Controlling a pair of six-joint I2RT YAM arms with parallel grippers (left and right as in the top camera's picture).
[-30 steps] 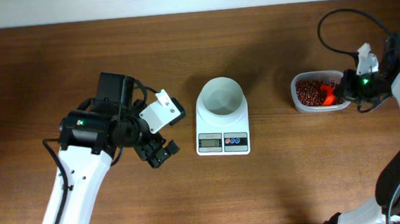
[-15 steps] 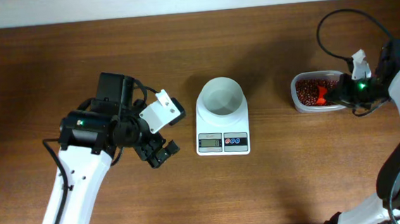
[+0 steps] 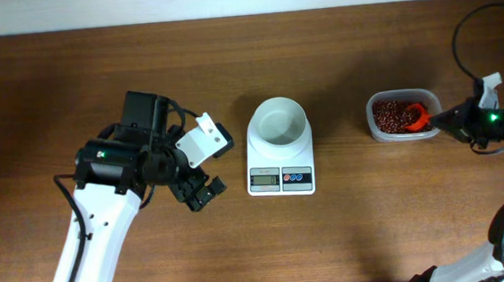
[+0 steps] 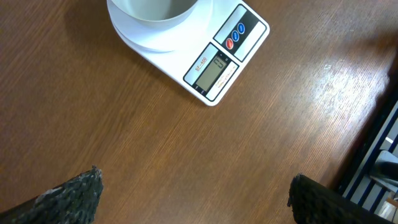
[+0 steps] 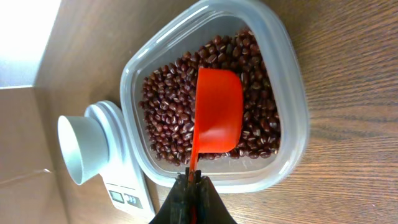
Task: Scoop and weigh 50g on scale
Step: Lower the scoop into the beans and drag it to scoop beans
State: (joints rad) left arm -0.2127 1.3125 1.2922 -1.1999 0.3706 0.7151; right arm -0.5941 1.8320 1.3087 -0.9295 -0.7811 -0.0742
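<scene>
R claw (image 5: 193, 180) clenched on red scoop (image 5: 217, 112), handle mostly hidden; scoop over beans (image 5: 165, 106) in tub (image 5: 297, 124). L claw (image 4: 196, 190) released.

White arms (image 3: 88, 237), black joints (image 3: 111, 166) (green lights (image 3: 102, 154)).

White scale (image 4: 214, 59) at top, its bowl (image 4: 155, 9) cut by the frame edge, red and blue buttons (image 4: 239, 34) beside the display (image 4: 215, 68). Left fingers (image 4: 71, 196) spread wide above wooden bench (image 4: 124, 143).

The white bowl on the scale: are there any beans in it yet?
No, the bowl on the scale is bare white inside; the beans lie in the clear tub.
</scene>
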